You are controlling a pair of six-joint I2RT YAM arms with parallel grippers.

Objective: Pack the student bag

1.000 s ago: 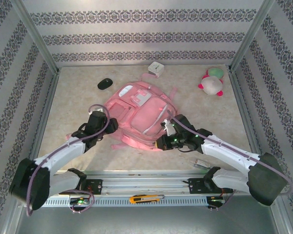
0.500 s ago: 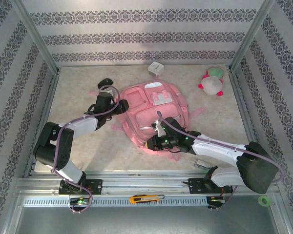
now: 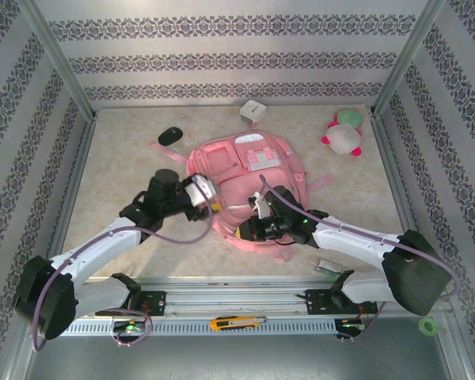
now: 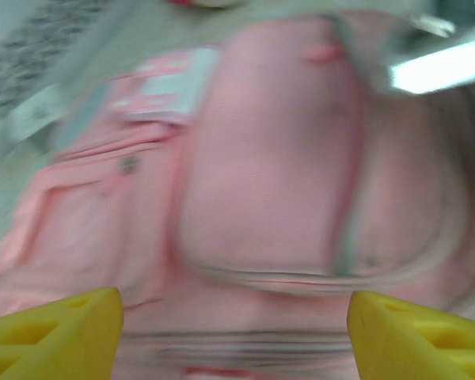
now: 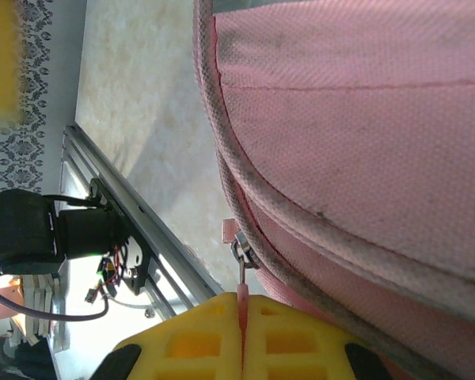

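We find the right gripper [image 5: 243, 305] clamped on the zipper pull [image 5: 241, 269] at the near edge of the student bag [image 3: 249, 170], mid-table; the thin tab may slip free. The left gripper [image 3: 211, 200], spread and empty over the bag's left side, restrains nothing, so pulling could drag the bag.

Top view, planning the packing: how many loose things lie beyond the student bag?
3: black oval object back left, white box back middle, plush toy back right. The student bag could hide others.
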